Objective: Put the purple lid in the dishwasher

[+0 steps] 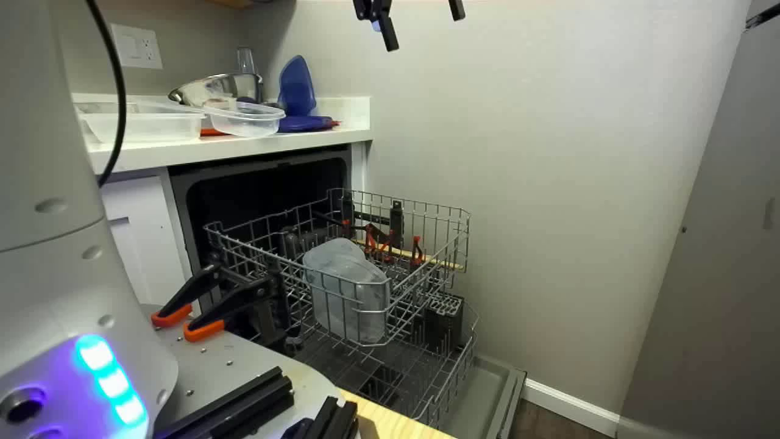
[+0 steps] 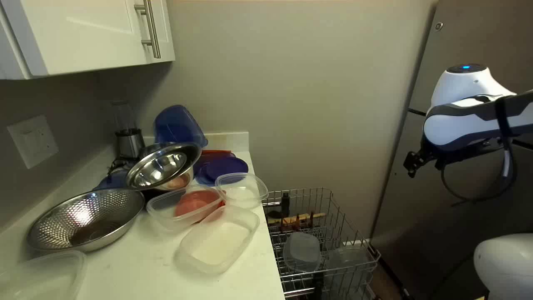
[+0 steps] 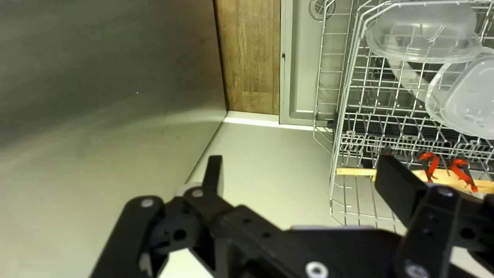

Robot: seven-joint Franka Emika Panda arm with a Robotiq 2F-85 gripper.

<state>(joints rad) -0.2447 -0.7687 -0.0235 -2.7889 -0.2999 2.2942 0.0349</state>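
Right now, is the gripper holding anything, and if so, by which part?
Nothing is held: the gripper is open and empty in the wrist view. The purple lid lies among containers on the counter.

Four clear containers (image 2: 208, 255), one colander (image 2: 83, 214) and one blue cone-shaped object (image 2: 177, 125) are sitting on one counter (image 2: 137, 271), while two wire racks (image 1: 451, 238) are jutting from one dishwasher (image 1: 262, 190).

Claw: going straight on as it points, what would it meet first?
Probably the wall, which fills most of the gap in the open claw. Depth is unclear: the floor might come first, and the rack could catch one side.
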